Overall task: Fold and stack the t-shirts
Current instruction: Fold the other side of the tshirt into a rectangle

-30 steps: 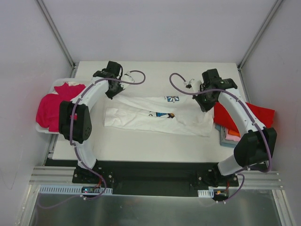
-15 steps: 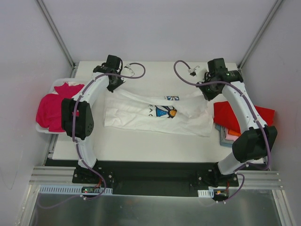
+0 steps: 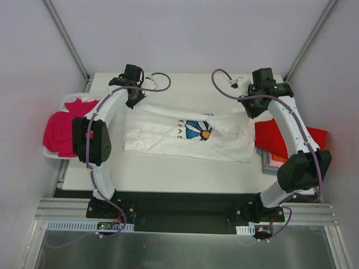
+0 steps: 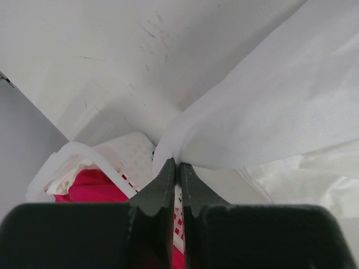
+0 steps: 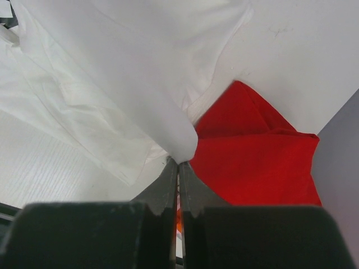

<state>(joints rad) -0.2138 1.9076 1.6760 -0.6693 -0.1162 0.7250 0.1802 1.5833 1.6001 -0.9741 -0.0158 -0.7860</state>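
L gripper point(image 4: 175, 163) clenched on white daisy-print tee point(image 3: 188, 134) edge. R gripper point(image 5: 178, 163) clenched on opp. edge. Tee slung betw. both tips, sagging. Advice: pull evenly, tension level, avoid red tee point(image 5: 252, 151) just beside R tips.

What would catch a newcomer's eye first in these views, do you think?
The white t-shirt with its blue daisy print, stretched across the middle, left fingers and right fingers each pinched shut on its far edge. Beside it, a magenta shirt at left and a red shirt at right.
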